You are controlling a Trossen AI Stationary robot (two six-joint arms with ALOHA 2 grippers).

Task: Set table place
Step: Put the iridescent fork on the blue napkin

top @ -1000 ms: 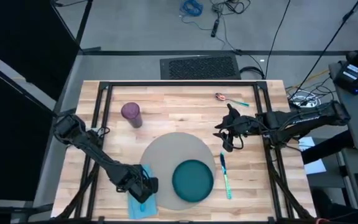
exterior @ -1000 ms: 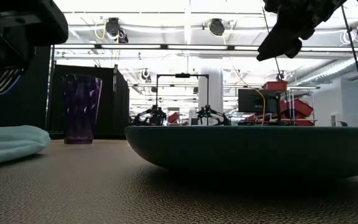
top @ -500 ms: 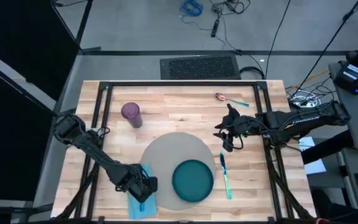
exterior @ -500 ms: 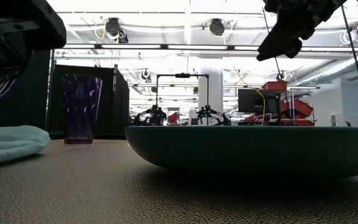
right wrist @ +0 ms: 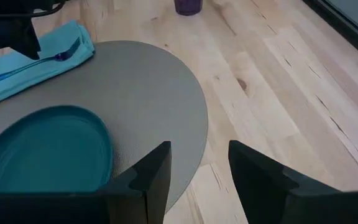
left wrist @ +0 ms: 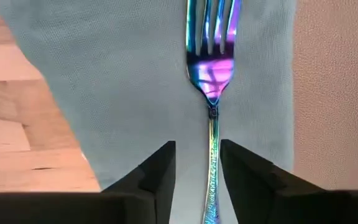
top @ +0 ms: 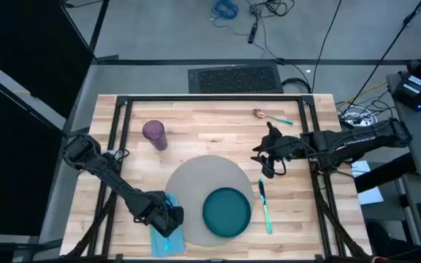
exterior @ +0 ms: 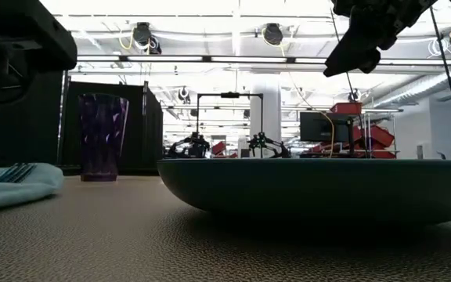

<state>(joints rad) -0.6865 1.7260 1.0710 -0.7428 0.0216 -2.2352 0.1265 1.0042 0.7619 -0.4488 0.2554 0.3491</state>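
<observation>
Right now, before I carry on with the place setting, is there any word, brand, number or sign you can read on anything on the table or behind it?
None can be read.
Dark teal plate, purple tumbler, light blue napkin, iridescent fork: no lettering shows.
Red bins and monitor in the room behind: too small to tell.

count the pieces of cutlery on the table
3. An iridescent metal fork lies on the light blue cloth napkin, under the left hand. A teal-handled utensil lies right of the grey round placemat. A spoon lies near the far edge.
</observation>
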